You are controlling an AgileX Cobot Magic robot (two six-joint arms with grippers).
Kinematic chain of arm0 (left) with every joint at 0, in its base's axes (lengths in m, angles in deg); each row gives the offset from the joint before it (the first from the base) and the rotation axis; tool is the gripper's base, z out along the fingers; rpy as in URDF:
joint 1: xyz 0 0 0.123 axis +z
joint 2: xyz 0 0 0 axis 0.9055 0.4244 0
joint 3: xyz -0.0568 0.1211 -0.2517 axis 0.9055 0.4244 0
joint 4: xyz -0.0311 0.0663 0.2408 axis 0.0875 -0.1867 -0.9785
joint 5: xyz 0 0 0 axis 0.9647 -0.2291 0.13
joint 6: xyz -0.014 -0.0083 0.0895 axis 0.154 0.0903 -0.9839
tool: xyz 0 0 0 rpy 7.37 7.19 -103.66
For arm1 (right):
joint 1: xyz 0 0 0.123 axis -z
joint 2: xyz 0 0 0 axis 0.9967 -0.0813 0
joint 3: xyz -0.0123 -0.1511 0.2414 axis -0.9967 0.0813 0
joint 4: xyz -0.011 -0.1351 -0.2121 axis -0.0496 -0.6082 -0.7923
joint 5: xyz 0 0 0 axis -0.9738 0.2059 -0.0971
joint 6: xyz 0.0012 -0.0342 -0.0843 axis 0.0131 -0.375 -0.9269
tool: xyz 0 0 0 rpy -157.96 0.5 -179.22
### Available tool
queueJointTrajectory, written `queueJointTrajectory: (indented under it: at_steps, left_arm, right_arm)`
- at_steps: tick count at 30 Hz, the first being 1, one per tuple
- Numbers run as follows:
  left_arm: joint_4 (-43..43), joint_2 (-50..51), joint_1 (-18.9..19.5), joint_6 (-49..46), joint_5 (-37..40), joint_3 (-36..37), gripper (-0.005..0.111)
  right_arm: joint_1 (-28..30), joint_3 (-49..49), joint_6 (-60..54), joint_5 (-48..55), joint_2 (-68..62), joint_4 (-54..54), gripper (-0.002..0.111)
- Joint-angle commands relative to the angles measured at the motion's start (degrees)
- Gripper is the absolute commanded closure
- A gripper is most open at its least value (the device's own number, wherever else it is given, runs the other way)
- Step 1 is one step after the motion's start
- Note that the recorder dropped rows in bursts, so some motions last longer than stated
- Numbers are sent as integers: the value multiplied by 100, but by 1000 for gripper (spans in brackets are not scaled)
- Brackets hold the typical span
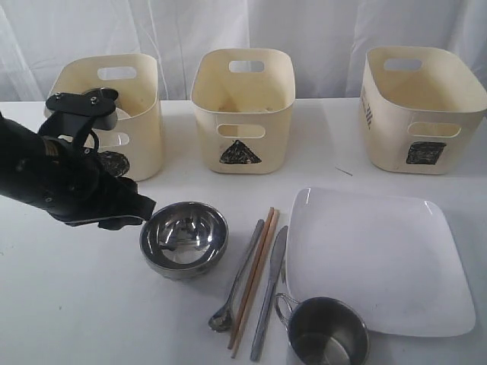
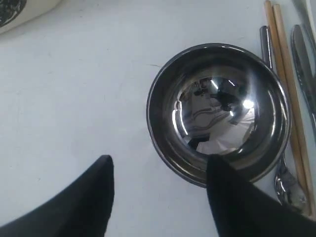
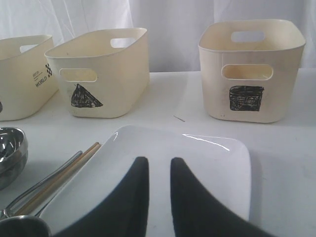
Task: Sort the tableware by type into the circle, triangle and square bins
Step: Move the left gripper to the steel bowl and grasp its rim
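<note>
left fingers apart at steel bowl rim | right fingers, wrist view only, slightly apart

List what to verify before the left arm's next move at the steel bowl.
1. Left gripper open: ok, the jaws stand wide.
2. Jaws straddle the steel bowl wall: ok, one of the fingers is over the rim and the other is outside, over the table.
3. Bowl empty: ok.
4. Spoon clear of the bowl: cannot tell, it lies very close beside it.
5. Circle bin has room: cannot tell, the arm hides part of its inside.
6. Right gripper out of the way: ok, it is on the near side of the white plate and holds nothing.
</note>
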Motion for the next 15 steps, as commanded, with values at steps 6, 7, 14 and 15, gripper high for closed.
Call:
queueJointTrajectory:
  at_steps: [6, 7, 14, 15]
  left_arm:
    - [77, 84, -31, 29, -197, 53, 45]
    - [77, 131, -31, 29, -200, 53, 45]
    - [107, 608, -31, 29, -844, 53, 44]
    - [133, 674, -31, 29, -894, 53, 42]
  right_arm:
    - [15, 32, 11, -20, 33, -38, 92]
    - [15, 32, 11, -20, 33, -38, 92]
    - [15, 32, 111, -20, 33, -38, 92]
    - [15, 32, 111, -20, 33, -38, 92]
